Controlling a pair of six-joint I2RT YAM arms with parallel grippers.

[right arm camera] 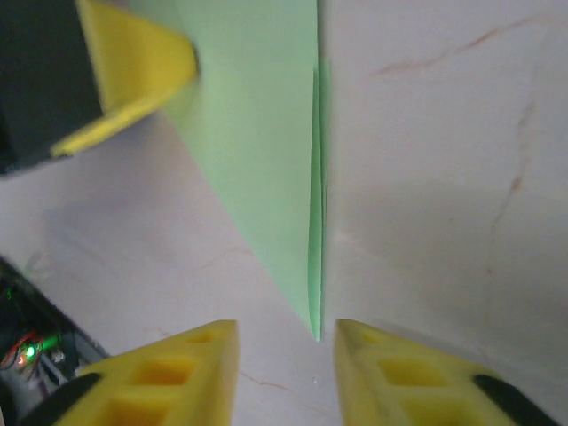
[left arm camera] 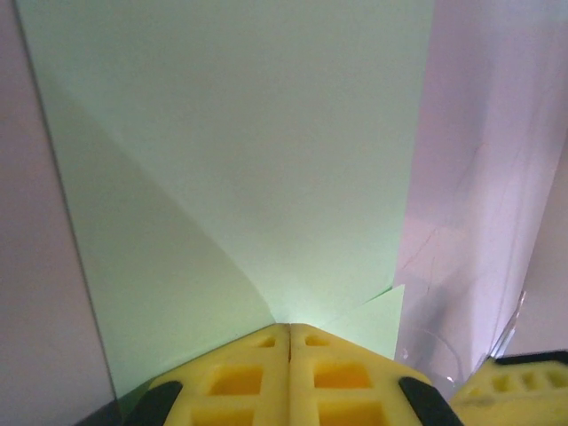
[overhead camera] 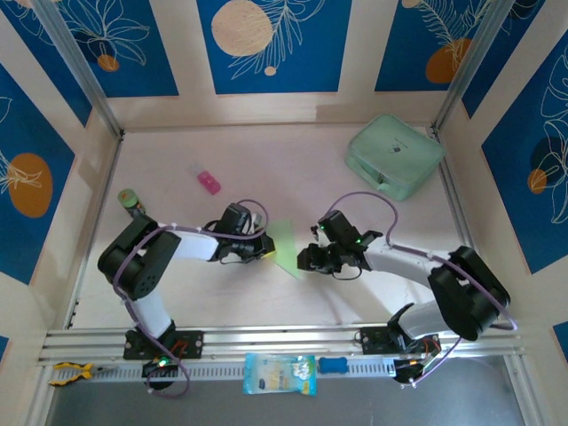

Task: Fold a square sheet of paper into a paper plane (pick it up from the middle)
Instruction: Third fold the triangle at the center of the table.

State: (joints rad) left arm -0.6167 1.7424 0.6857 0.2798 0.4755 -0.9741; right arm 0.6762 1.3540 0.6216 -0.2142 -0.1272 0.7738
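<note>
The pale-green sheet of paper (overhead camera: 284, 241) is folded into a long pointed shape with layered edges, lying between the two arms mid-table. My left gripper (overhead camera: 264, 248) is shut on its wide end; in the left wrist view the yellow pads meet at the paper's edge (left arm camera: 289, 330) and the sheet (left arm camera: 248, 160) spreads ahead. My right gripper (right arm camera: 286, 333) stands open, and the paper's sharp tip (right arm camera: 314, 330) sits in the gap without touching either finger. The left gripper's yellow finger (right arm camera: 133, 71) shows at the paper's far end in the right wrist view.
A thick mint-green zip case (overhead camera: 394, 156) lies at the back right. A small pink item (overhead camera: 209, 182) and a green-capped bottle (overhead camera: 130, 201) sit on the left. Pliers (overhead camera: 69, 373) and a blue packet (overhead camera: 279, 373) rest on the front rail.
</note>
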